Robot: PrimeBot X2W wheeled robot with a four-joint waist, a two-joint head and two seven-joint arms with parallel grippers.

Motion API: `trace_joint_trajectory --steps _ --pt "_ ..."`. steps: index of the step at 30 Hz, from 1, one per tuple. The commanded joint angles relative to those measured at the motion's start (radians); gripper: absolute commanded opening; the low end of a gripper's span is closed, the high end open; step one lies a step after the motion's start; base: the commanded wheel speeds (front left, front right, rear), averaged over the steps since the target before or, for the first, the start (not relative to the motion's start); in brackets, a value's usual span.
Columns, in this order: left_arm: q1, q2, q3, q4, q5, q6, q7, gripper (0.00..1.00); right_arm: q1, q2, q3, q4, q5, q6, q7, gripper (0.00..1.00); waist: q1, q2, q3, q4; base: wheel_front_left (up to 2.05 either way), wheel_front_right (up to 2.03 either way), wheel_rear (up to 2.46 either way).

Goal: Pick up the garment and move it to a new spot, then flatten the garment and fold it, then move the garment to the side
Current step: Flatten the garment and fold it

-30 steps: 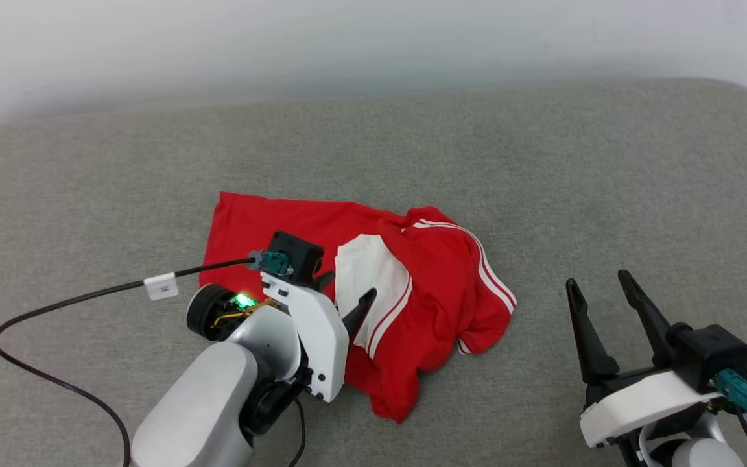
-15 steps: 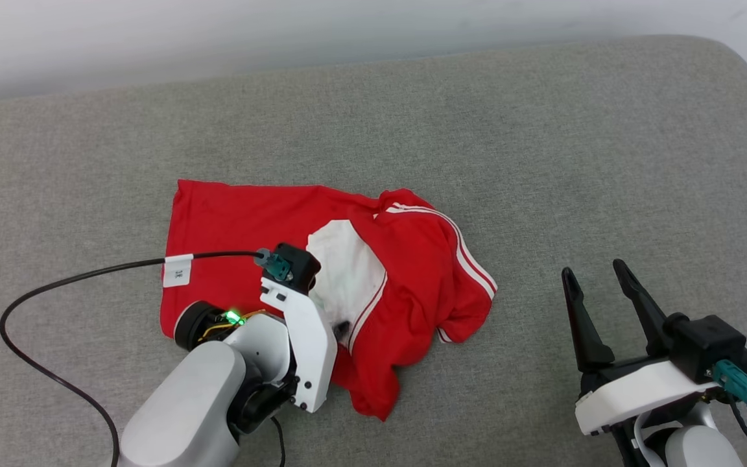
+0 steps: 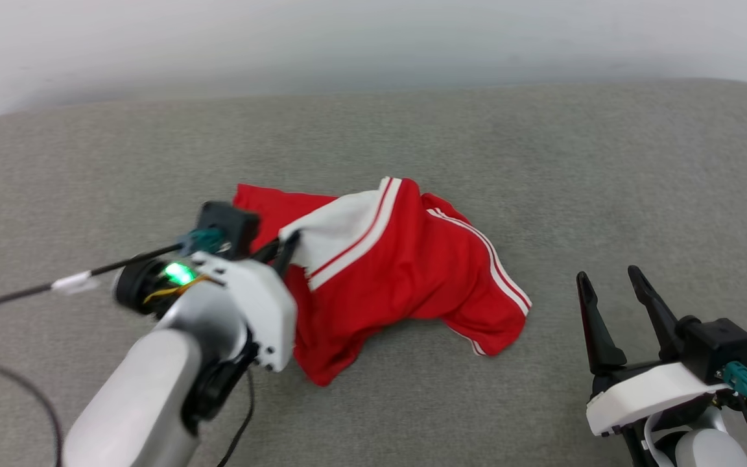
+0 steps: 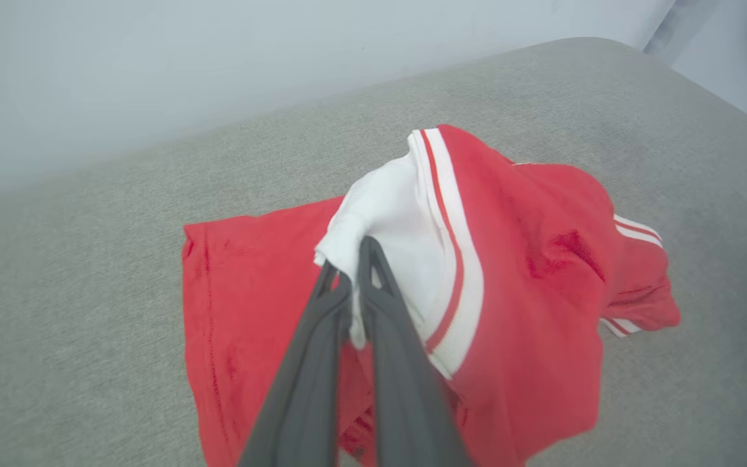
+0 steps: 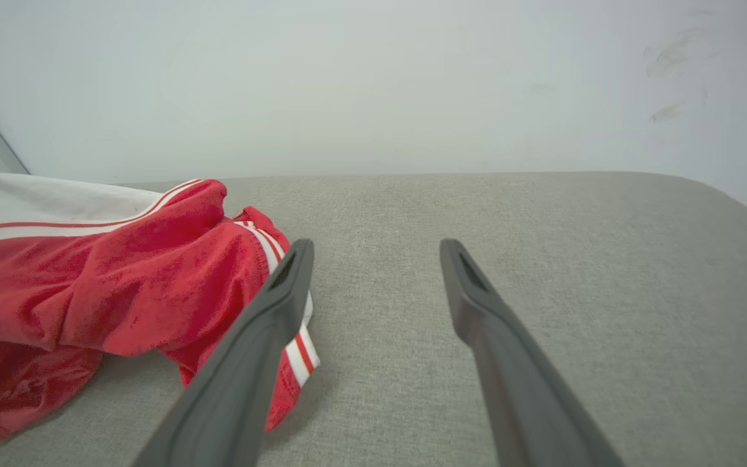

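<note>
1 sleeve (image 4: 393,214) of the garment (image 4: 529,272) is pinched by the left gripper (image 4: 349,259) at mid-frame; the right gripper (image 3: 607,274) is spread wide. Slow lifting is advised.

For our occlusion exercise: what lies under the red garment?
The grey cushion shows around the garment. The left gripper pinches the white sleeve, raised above the cushion. Whatever lies beneath the crumpled folds is covered.

1. A grey, woven-fabric surface (image 3: 542,162) with rounded far corners.
2. A plain pale wall (image 3: 373,39) rises directly behind the surface.
3. Faint scuff marks (image 5: 672,52) on the wall, above the surface.
</note>
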Motion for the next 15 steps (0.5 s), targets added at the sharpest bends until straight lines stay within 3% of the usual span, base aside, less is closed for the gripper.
trace_joint_trajectory --steps 1,4,5,7,10,13,15 --pt "0.055 0.029 0.024 -0.03 0.004 0.033 -0.011 0.0 0.006 0.001 -0.005 -0.008 -0.006 -0.001 0.004 1.0 -0.0001 0.0 -0.014 0.03 0.0 0.0 0.0" --pt "0.162 0.062 0.076 -0.071 -0.017 0.096 -0.026 0.0 0.011 0.0 -0.012 -0.016 -0.009 -0.001 0.011 1.0 -0.0001 0.0 -0.017 0.049 0.0 0.0 0.0" --pt "0.162 0.062 0.076 -0.071 -0.017 0.096 -0.026 0.0 0.011 0.0 -0.012 -0.016 -0.009 -0.001 0.011 1.0 -0.0001 0.0 -0.017 0.049 0.0 0.0 0.0" --pt "0.284 0.087 0.124 -0.08 -0.047 0.158 -0.031 0.0 0.015 0.0 -0.013 -0.022 -0.009 -0.001 0.014 1.0 -0.0001 0.0 -0.021 0.06 0.0 0.0 0.0" --pt "0.405 0.082 0.16 -0.064 -0.091 0.203 -0.038 0.0 0.019 0.0 -0.012 -0.024 -0.008 -0.001 0.019 1.0 -0.0001 0.0 -0.026 0.062 0.0 0.0 0.0" --pt "0.493 0.066 0.181 -0.027 -0.138 0.224 -0.04 0.0 0.024 0.0 -0.009 -0.024 -0.009 -0.001 0.022 1.0 -0.0001 0.0 -0.036 0.06 0.0 0.0 0.0" --pt "0.517 0.056 0.184 -0.003 -0.162 0.214 -0.042 0.0 0.024 0.0 -0.011 -0.026 -0.011 -0.001 0.024 1.0 -0.0001 0.0 -0.042 0.06 0.0 0.0 0.0"
